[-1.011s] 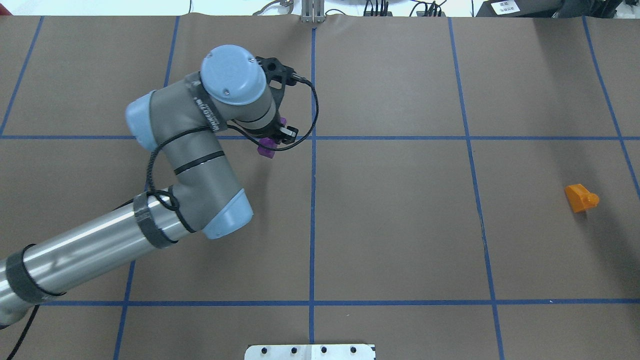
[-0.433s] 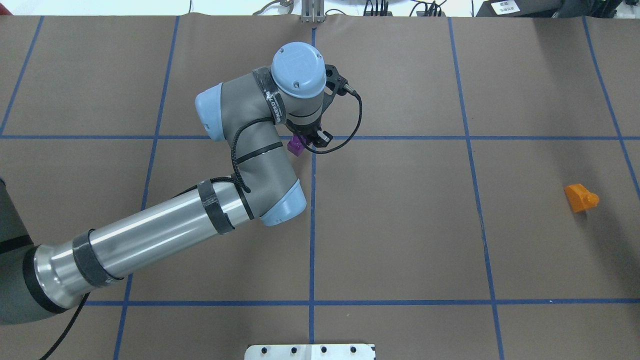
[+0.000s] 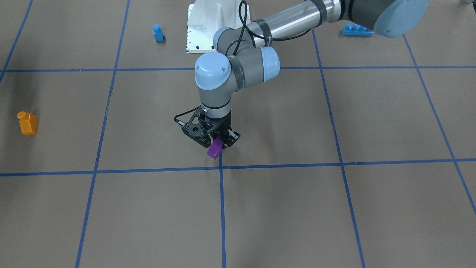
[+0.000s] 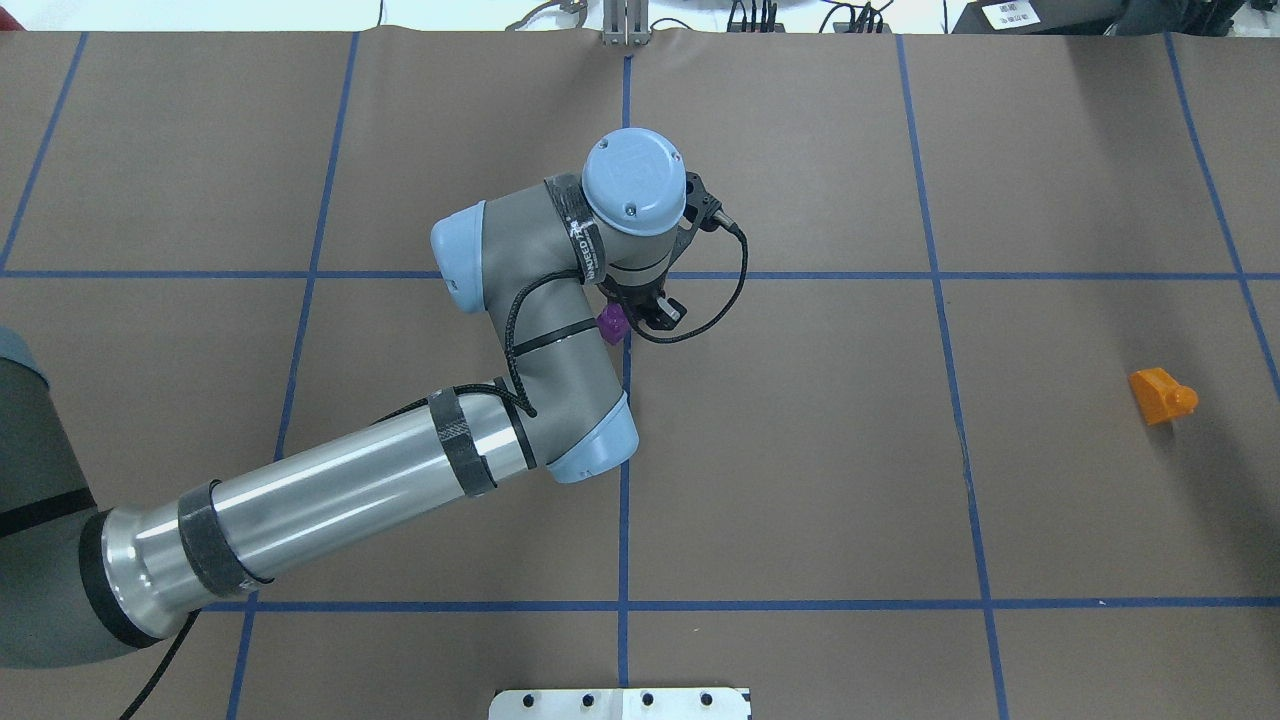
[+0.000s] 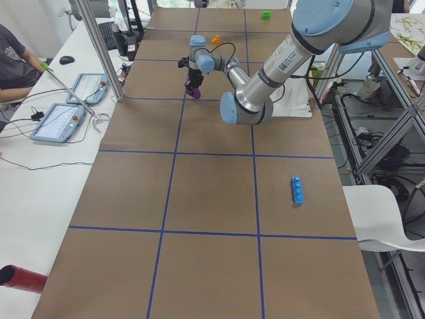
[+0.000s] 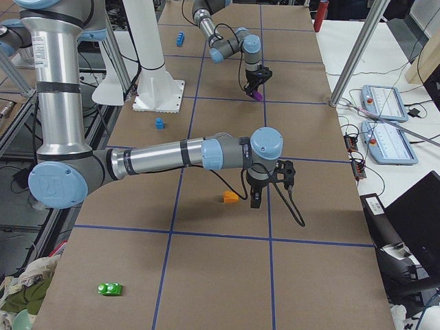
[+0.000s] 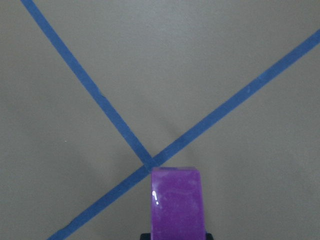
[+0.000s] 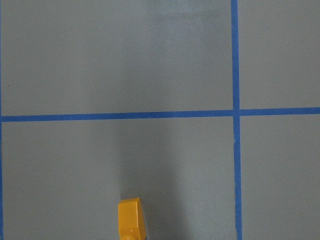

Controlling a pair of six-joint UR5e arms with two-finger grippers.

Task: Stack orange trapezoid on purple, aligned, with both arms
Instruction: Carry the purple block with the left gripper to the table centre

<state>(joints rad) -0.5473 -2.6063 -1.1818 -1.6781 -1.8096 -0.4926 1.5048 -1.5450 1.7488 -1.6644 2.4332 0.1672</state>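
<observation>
My left gripper [image 4: 628,318] is shut on the purple brick [image 4: 610,326] and holds it just above the table by the central crossing of blue tape lines. It also shows in the front view [image 3: 214,150] and fills the bottom of the left wrist view [image 7: 177,202]. The orange trapezoid [image 4: 1160,395] lies on its side far to the right, alone on the table. It shows at the bottom of the right wrist view [image 8: 131,220]. My right gripper [image 6: 256,199] shows only in the exterior right view, over the orange brick [image 6: 230,197]. It is open.
A small blue one-stud brick [image 3: 158,32] and a long blue brick [image 3: 357,29] lie near the white pedestal base [image 3: 208,26]. A green brick [image 6: 110,289] lies at the table's right end. Control tablets [image 6: 388,103] sit on the far side bench.
My left arm has carried the purple brick to the right and then nearer the robot, to the central tape crossing. The orange trapezoid has not moved.
</observation>
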